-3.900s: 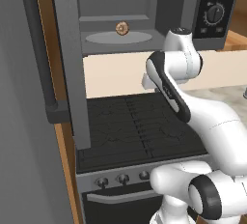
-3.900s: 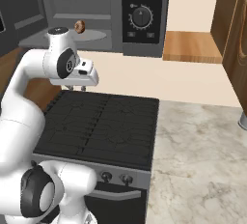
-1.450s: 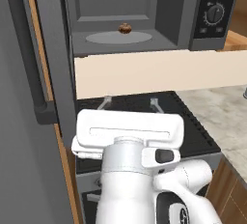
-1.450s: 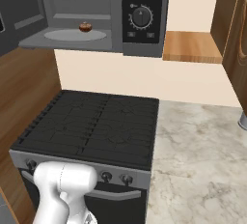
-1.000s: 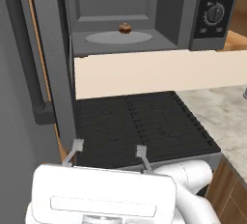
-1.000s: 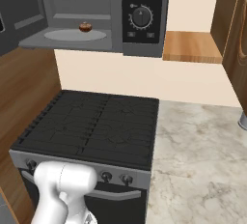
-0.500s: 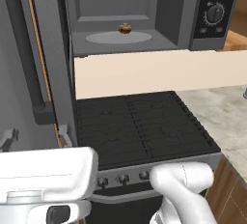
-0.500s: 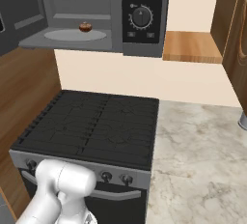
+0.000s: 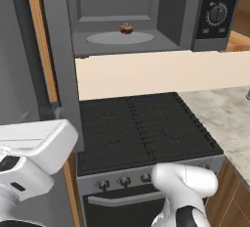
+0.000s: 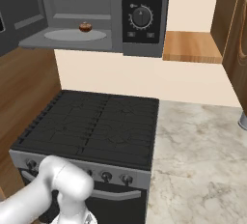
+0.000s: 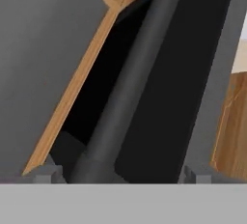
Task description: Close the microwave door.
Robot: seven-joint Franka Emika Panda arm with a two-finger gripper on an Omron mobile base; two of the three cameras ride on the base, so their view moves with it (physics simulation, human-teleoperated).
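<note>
Since half a second ago the white hand has risen in the left base view and now sits at the lower left, beside the microwave door's edge; the stove, counter and microwave have not shifted. No brand name or legible writing appears anywhere; the control panel (image 10: 143, 10) carries only small pale marks, too small to read, above a round dial. Microwave (image 9: 127, 13): open, dark grey, mounted above the black stove (image 9: 141, 128), with a small brown item (image 9: 126, 28) on the pale round turntable (image 9: 120, 37). Microwave door (image 9: 57, 59): swung out leftward from the cavity and seen nearly edge-on in the left base view, its long axis vertical, its free edge pointing toward the camera and hanging over the stove's left side. Bar handle (image 11: 132, 80): in the hand view it runs as a long dark cylinder lying against the black glass window, from the bottom centre up to the top right, a wooden strip to its left. Gripper (image 11: 120, 174): spread wide, one grey fingertip (image 11: 46, 172) on each side of the handle's lower end, neither pad visibly touching it. Marble counter (image 10: 202, 160): to the right of the stove.
</note>
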